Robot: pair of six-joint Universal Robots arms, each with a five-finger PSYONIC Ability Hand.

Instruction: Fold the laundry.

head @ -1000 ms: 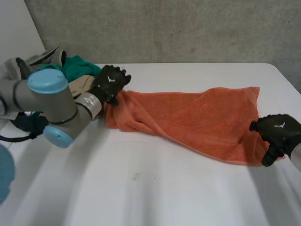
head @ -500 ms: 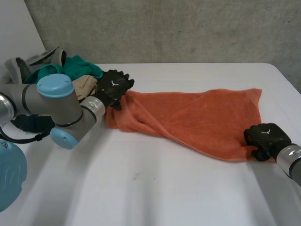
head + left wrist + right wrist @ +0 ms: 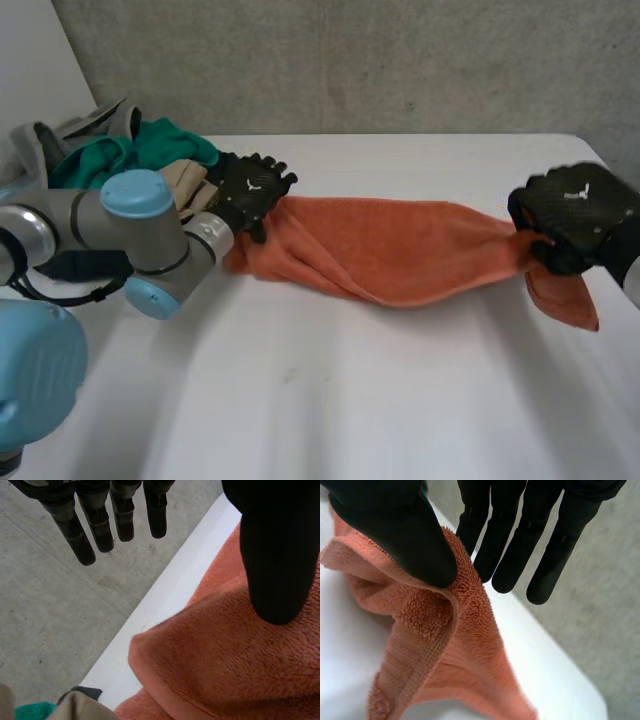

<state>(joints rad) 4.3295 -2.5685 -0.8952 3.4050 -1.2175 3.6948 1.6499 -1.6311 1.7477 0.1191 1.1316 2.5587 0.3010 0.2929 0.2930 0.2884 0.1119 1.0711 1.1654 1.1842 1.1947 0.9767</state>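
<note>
Sideways, ropy terry towel (image 3: pixel 400 255) in pinch of right robot hand (image 3: pixel 575 210); left robot hand (image 3: pixel 252 190) straight-fingered.

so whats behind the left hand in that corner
A laundry heap: green cloth, beige cloth right by the left hand, grey garment furthest back. The left arm covers the heap's near edge, so what lies there is hidden.

No legible text, labels, numbers or signs anywhere
</note>
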